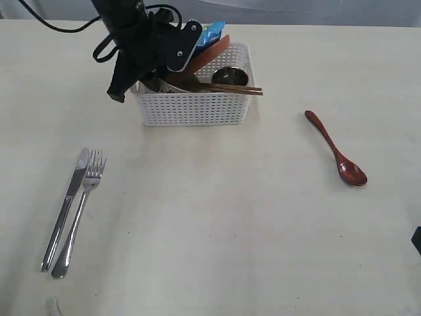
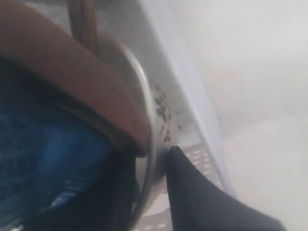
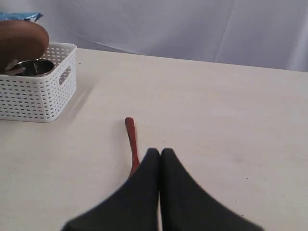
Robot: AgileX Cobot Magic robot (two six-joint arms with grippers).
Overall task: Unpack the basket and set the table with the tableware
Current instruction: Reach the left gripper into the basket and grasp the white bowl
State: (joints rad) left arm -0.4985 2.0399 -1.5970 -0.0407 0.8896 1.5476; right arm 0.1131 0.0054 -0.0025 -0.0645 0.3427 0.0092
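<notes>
The left arm point(image 1: 131, 46) is seen clad in matte black, with black cables point(image 1: 66, 30) looped beside it and a pale-edged black plate point(image 1: 181, 43) dotted with light screws. The right jaws are black, smooth and tapered.

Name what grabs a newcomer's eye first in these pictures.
The black left arm reaches into the white perforated plastic basket at the back of the pale table. A steel knife and steel fork lie side by side at left; a dark red wooden spoon lies alone at right.
</notes>
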